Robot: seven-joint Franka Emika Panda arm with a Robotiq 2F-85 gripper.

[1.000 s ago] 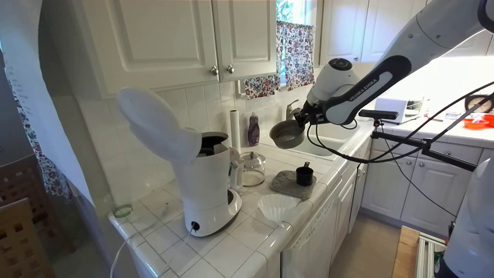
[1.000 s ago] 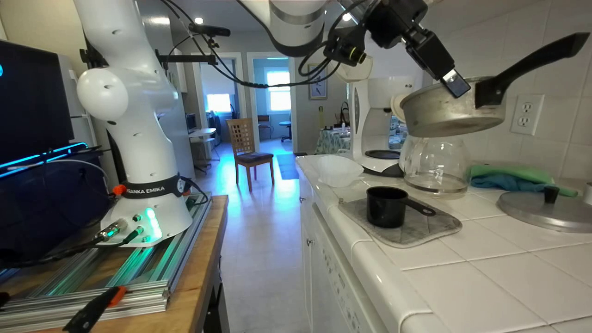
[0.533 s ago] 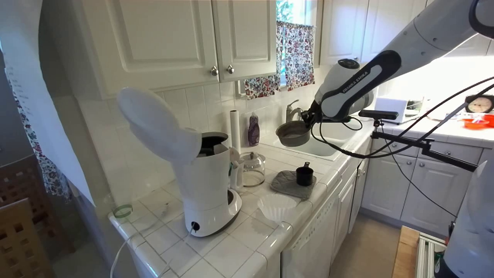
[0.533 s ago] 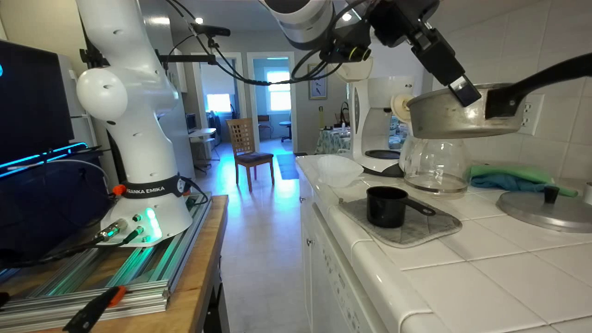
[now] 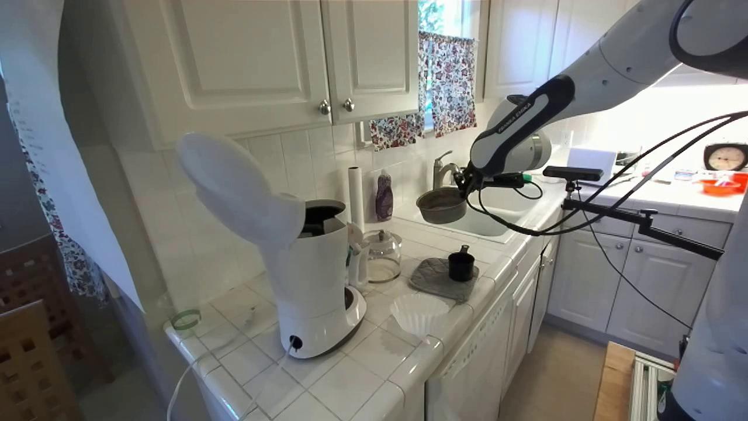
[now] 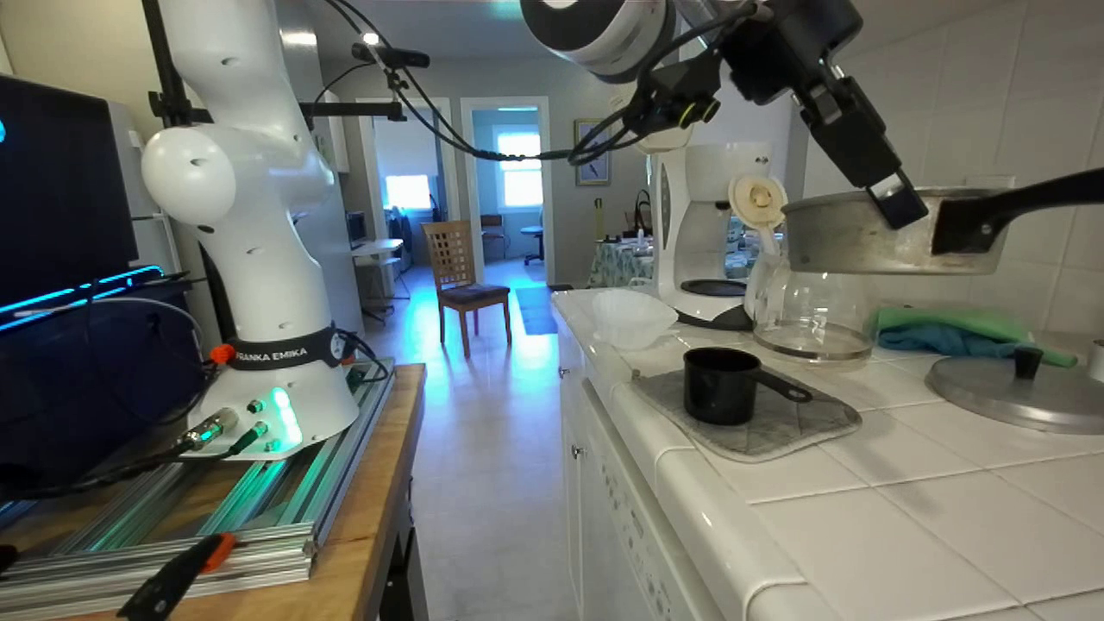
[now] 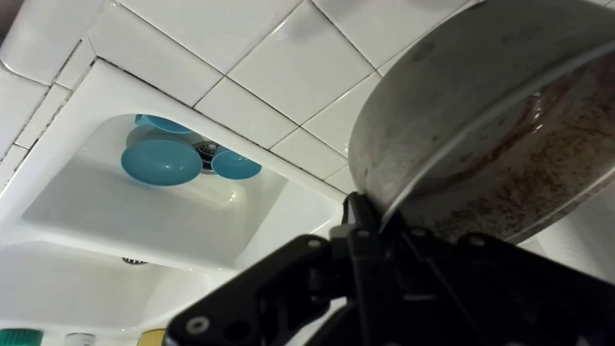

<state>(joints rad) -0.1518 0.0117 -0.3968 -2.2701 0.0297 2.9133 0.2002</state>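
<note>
Wrist view: our pincer [image 7: 380,221] is closed tightly on the rim of the saucepan [image 7: 423,110]. We see it has just levelled out, aloft above the counter [image 6: 862,526] near the sink [image 7: 129,211]; we judge the carry steadier but unfinished.

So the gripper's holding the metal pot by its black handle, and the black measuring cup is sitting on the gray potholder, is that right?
Not by the handle: the wrist view shows the gripper pinching the metal pot at its rim, and an exterior view shows the handle free. The black measuring cup does sit on the gray potholder.
</note>
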